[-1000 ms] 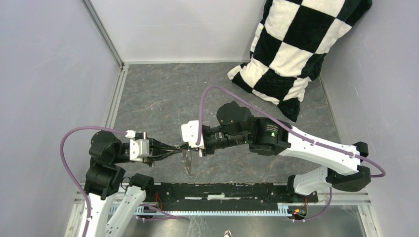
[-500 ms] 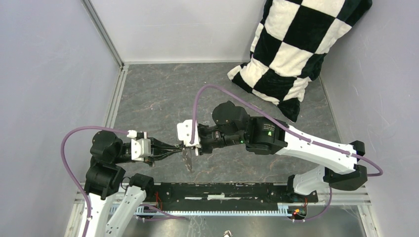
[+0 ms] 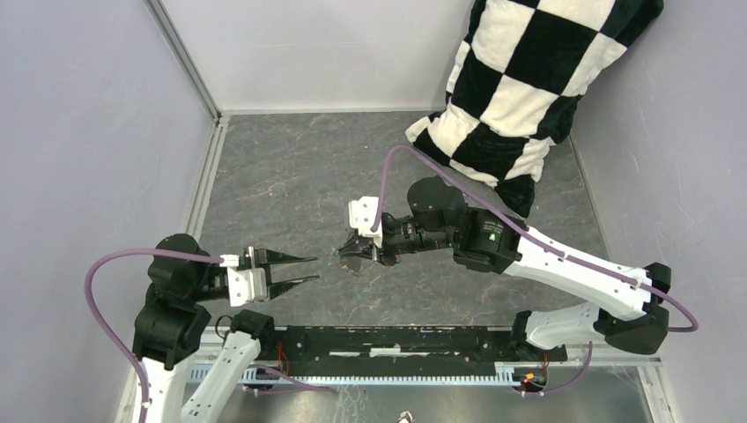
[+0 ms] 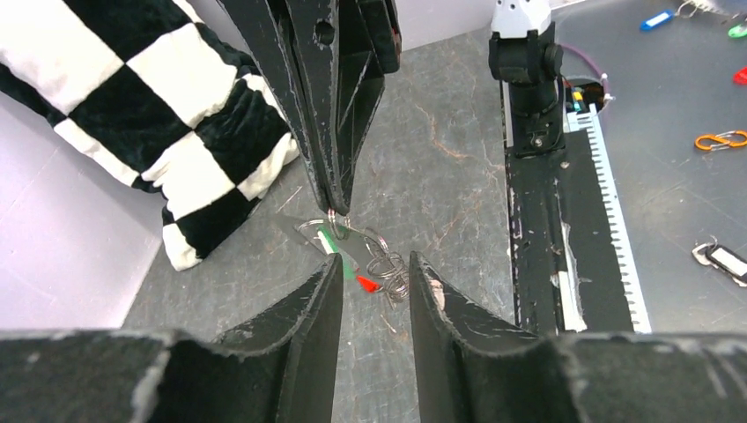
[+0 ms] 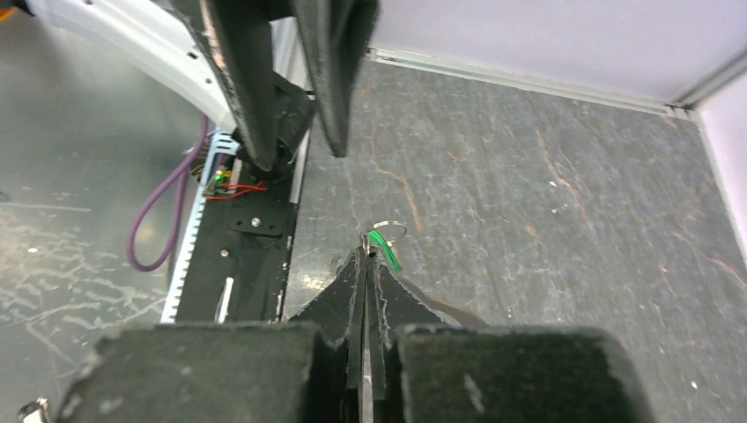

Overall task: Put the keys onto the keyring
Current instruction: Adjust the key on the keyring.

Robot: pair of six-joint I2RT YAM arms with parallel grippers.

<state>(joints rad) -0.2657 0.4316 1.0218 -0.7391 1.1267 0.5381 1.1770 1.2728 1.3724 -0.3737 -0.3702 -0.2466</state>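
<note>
My right gripper is shut on a small ring of the keyring, a bundle of grey metal loops hanging from its fingertips. Both keys hang in that bundle: the green-headed one just under the fingertips, the red-headed one lower down. The right wrist view shows the green key and a small ring beside the shut right gripper. My left gripper stands open a short way to the left, apart from the bundle. In its own view, the left gripper frames the red key from behind with nothing between its fingers.
A black-and-white checkered pillow leans in the back right corner. A black rail runs along the near edge between the arm bases. Grey walls close off the left, back and right. Beyond the rail lie an orange carabiner and other tags.
My left gripper has opened and let go of the keyring. My right gripper has moved right and slightly away, carrying the keyring and keys.
</note>
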